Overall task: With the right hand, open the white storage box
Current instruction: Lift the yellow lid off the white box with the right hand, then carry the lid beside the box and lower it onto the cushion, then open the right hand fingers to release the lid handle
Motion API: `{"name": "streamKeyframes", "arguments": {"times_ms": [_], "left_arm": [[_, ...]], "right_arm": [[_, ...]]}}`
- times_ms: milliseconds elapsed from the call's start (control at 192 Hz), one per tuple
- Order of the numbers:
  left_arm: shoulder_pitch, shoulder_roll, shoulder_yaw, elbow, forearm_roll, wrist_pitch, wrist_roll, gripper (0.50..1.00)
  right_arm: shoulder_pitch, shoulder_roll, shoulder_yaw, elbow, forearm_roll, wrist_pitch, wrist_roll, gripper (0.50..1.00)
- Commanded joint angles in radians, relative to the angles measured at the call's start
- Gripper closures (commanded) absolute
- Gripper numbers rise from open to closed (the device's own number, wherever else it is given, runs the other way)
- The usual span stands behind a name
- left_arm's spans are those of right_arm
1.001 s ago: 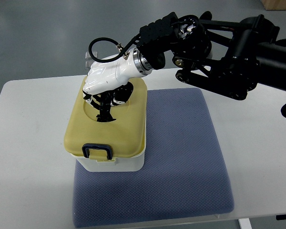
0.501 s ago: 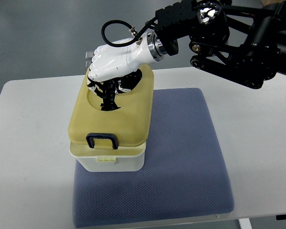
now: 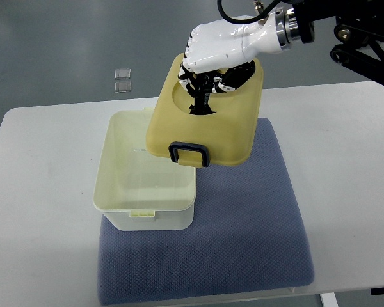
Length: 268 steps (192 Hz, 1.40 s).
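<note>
You see the right robot hand (image 3: 211, 54) gripping the pale yellow plastic lid (image 3: 208, 115), now lifted toward two o'clock off the white rectangular storage box (image 3: 147, 192); box open.

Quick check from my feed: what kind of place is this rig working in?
Probably a lab or test workspace: a plain white table with a blue-grey mat on a bare grey floor. The right hand holds the lid above the white storage box.

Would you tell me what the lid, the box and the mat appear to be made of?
Lid: likely matte yellowish plastic, smooth moulded recess. Box: probably translucent pale plastic, walls letting light through. Mat: seemingly soft blue-grey fabric or foam, finely dimpled weave.
</note>
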Motion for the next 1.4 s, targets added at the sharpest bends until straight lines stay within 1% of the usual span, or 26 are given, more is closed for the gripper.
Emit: {"name": "streamKeyframes", "arguments": {"times_ms": [0, 292, 428, 694, 840, 1079, 1142, 1168, 1173, 1178, 1184, 1189, 1194, 1199, 1205, 1210, 1215, 1220, 1225, 1231, 1236, 1241, 1283, 1298, 1324, 1392], "left_arm": [[0.000, 0.000, -0.001, 0.000, 0.000, 0.000, 0.000, 0.500], [0.000, 0.000, 0.001, 0.000, 0.000, 0.000, 0.000, 0.500], [0.000, 0.000, 0.001, 0.000, 0.000, 0.000, 0.000, 0.500], [0.000, 0.000, 0.001, 0.000, 0.000, 0.000, 0.000, 0.500], [0.000, 0.000, 0.001, 0.000, 0.000, 0.000, 0.000, 0.500], [0.000, 0.000, 0.001, 0.000, 0.000, 0.000, 0.000, 0.500], [0.000, 0.000, 0.001, 0.000, 0.000, 0.000, 0.000, 0.500], [0.000, 0.000, 0.001, 0.000, 0.000, 0.000, 0.000, 0.500], [0.000, 0.000, 0.001, 0.000, 0.000, 0.000, 0.000, 0.500], [0.000, 0.000, 0.001, 0.000, 0.000, 0.000, 0.000, 0.500], [0.000, 0.000, 0.001, 0.000, 0.000, 0.000, 0.000, 0.500], [0.000, 0.000, 0.001, 0.000, 0.000, 0.000, 0.000, 0.500], [0.000, 0.000, 0.001, 0.000, 0.000, 0.000, 0.000, 0.500], [0.000, 0.000, 0.001, 0.000, 0.000, 0.000, 0.000, 0.500], [0.000, 0.000, 0.001, 0.000, 0.000, 0.000, 0.000, 0.500], [0.000, 0.000, -0.001, 0.000, 0.000, 0.000, 0.000, 0.500], [0.000, 0.000, -0.001, 0.000, 0.000, 0.000, 0.000, 0.500], [0.000, 0.000, 0.001, 0.000, 0.000, 0.000, 0.000, 0.500], [0.000, 0.000, 0.001, 0.000, 0.000, 0.000, 0.000, 0.500], [0.000, 0.000, 0.001, 0.000, 0.000, 0.000, 0.000, 0.500], [0.000, 0.000, 0.001, 0.000, 0.000, 0.000, 0.000, 0.500], [0.000, 0.000, 0.001, 0.000, 0.000, 0.000, 0.000, 0.500], [0.000, 0.000, -0.001, 0.000, 0.000, 0.000, 0.000, 0.500], [0.000, 0.000, 0.001, 0.000, 0.001, 0.000, 0.000, 0.500], [0.000, 0.000, 0.001, 0.000, 0.000, 0.000, 0.000, 0.500], [0.000, 0.000, 0.001, 0.000, 0.000, 0.000, 0.000, 0.500]], "right_arm": [[-0.027, -0.048, 0.002, 0.002, 0.000, -0.014, 0.000, 1.000], [-0.145, -0.167, 0.002, 0.002, -0.002, -0.085, 0.000, 1.000], [-0.202, -0.190, 0.021, 0.002, -0.031, -0.105, 0.000, 1.000], [-0.323, -0.177, 0.067, 0.037, -0.107, -0.137, 0.000, 1.000], [-0.363, -0.128, 0.067, 0.056, -0.124, -0.145, 0.000, 1.000], [-0.446, -0.054, 0.126, 0.057, -0.252, -0.168, 0.000, 1.000], [-0.457, -0.037, 0.130, 0.057, -0.278, -0.168, 0.000, 0.951], [-0.458, -0.029, 0.130, 0.056, -0.285, -0.169, 0.000, 0.904], [-0.458, -0.029, 0.130, 0.056, -0.285, -0.169, 0.000, 0.904], [-0.460, -0.028, 0.130, 0.056, -0.287, -0.169, 0.000, 0.879], [-0.460, -0.028, 0.130, 0.056, -0.287, -0.169, 0.000, 0.879], [-0.463, -0.028, 0.130, 0.056, -0.288, -0.169, 0.000, 0.853], [-0.463, -0.028, 0.130, 0.056, -0.288, -0.169, 0.000, 0.852], [-0.464, -0.026, 0.131, 0.056, -0.290, -0.169, 0.000, 0.820], [-0.464, -0.026, 0.131, 0.056, -0.290, -0.169, 0.000, 0.820], [-0.466, -0.026, 0.131, 0.056, -0.290, -0.171, 0.000, 0.785], [-0.466, -0.026, 0.131, 0.056, -0.290, -0.171, 0.000, 0.785], [-0.467, -0.025, 0.131, 0.056, -0.290, -0.172, 0.000, 0.757], [-0.467, -0.025, 0.131, 0.056, -0.290, -0.172, 0.000, 0.756], [-0.469, -0.025, 0.131, 0.056, -0.290, -0.174, 0.000, 0.730], [-0.469, -0.025, 0.131, 0.056, -0.290, -0.174, 0.000, 0.730], [-0.470, -0.025, 0.131, 0.056, -0.290, -0.178, 0.000, 0.708], [-0.472, -0.025, 0.131, 0.053, -0.288, -0.198, 0.000, 0.646], [-0.472, -0.025, 0.131, 0.053, -0.288, -0.205, 0.000, 0.634], [-0.475, -0.026, 0.131, 0.053, -0.287, -0.218, 0.000, 0.593], [-0.475, -0.026, 0.131, 0.053, -0.287, -0.229, 0.000, 0.581]]}}
